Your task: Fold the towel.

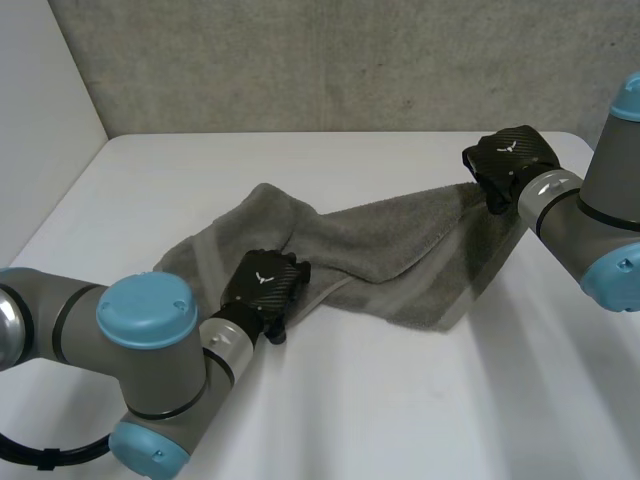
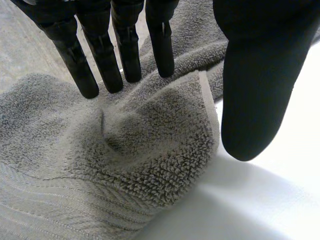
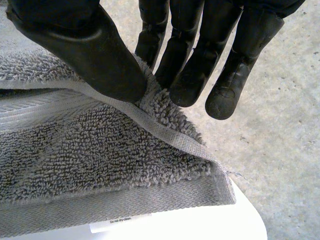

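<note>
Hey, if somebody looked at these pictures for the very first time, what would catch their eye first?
A rumpled grey towel sprawls across the middle of the white table. The right hand pinches its hem near the far right corner between thumb and fingers. The left hand presses straight fingers on the towel's near left part, with the thumb off the edge.
</note>
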